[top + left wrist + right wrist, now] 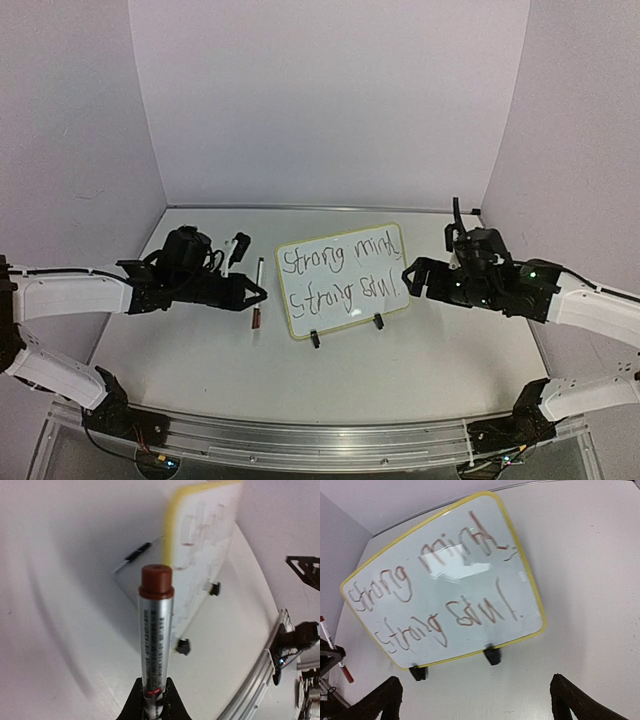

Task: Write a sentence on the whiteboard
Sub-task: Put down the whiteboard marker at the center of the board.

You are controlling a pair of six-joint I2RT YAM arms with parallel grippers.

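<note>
**Position.** The board (342, 280) stands just right of centre in the top view, on the worktop (200, 350), leaning back on its clips (492, 656). The sentence (465, 615) fills its face in two lines, so writing appears complete.

**Fingers.** The left fingers (152, 692) are pressed together on the marker (156, 630), pinching its lower barrel with the red-brown cap end up, left of the board. The right fingers (475, 680) are spread wide and hold nothing; they sit just beside the board's right edge.

**Handling.**
- The board is probably light, thin and stiff.
- Its face is glossy, hence likely slippery.
- The propped stance suggests it tips or slides under a small push.
- Contact with the face would likely smear the ink.

**Grasp point.** Take the board by the yellow frame (169, 530), at a side or top edge, clear of the lettering. Avoid the clips.
</note>
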